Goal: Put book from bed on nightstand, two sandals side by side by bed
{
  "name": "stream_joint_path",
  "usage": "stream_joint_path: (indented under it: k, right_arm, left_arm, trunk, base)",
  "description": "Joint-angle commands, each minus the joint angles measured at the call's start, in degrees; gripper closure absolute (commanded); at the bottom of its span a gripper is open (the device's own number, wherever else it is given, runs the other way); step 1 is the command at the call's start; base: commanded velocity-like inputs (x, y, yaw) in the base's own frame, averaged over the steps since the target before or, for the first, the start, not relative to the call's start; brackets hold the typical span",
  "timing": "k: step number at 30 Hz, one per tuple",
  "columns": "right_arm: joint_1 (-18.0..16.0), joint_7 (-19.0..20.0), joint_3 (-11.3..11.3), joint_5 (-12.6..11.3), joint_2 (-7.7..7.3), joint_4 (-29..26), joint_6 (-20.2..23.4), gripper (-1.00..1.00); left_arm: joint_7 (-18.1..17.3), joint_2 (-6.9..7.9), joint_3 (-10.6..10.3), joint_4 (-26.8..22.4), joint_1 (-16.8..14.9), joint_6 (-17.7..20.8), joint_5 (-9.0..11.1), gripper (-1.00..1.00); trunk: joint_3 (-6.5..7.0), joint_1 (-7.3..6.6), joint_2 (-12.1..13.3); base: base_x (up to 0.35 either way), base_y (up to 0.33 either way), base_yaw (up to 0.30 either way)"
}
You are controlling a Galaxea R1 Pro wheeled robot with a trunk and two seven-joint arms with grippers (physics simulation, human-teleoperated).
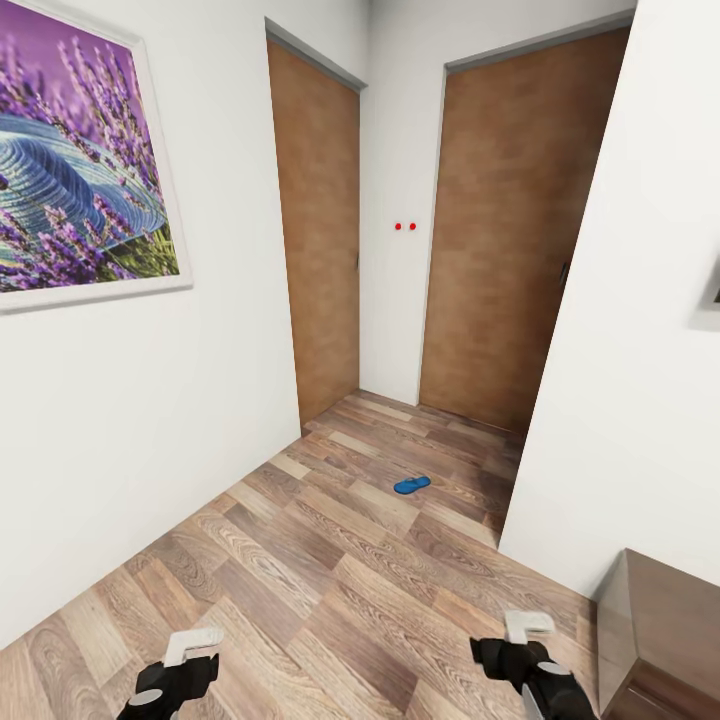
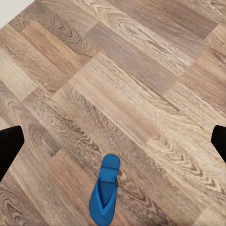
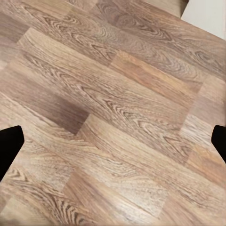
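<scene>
Your head view takes in white walls [image 1: 150, 400], 2 brown doors [image 1: 318, 230], a lavender picture [image 1: 80, 160] and plank floor [image 1: 330, 600], with a dark cabinet [image 1: 665, 625] at your right. 1 sandal [image 1: 411, 485] lies flat on the floor ahead, near the doors. Your left wrist view shows another one, closer. Left gripper [image 1: 185, 655] and right gripper [image 1: 520, 640] both hang wide, empty.

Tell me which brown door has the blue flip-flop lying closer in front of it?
The right-hand door, the one facing the camera. The blue flip-flop lies on the wood floor before it; the left door sits on the side wall.
</scene>
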Motion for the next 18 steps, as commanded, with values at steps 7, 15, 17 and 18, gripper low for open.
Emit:
stream_joint_path:
  k: [7,15,17,18]
  right_arm:
    - [-1.1,-0.1,0.0,0.0,-0.03,-0.3,3.0,-1.0]
    - [-1.2,0.6,-0.5,-0.9,-0.83,-0.3,3.9,-1.0]
    - [-1.3,1.2,-0.8,-2.6,-1.87,-0.3,4.0,-1.0]
    - [-1.3,2.1,-1.0,-4.3,-2.9,-0.2,4.1,-1.0]
  left_arm:
    - [0.2,0.01,-0.1,-0.1,0.0,0.3,0.3,-1.0]
    - [0.2,0.01,0.0,-0.1,0.0,0.2,0.4,-1.0]
    - [0.1,0.01,0.0,-0.1,0.0,0.2,0.4,-1.0]
    - [0.1,0.04,0.0,-0.1,0.0,0.2,0.4,-1.0]
  trunk:
    - [-1.33,1.54,-2.9]
    - [-2.76,3.3,-6.1]
    - [-3.12,3.74,-6.9]
    - [-3.3,3.96,-7.3]
  base:
    - [0.0,0.0,0.0]
    - [0.0,0.0,0.0]
    - [0.0,0.0,0.0]
    - [0.0,0.0,0.0]
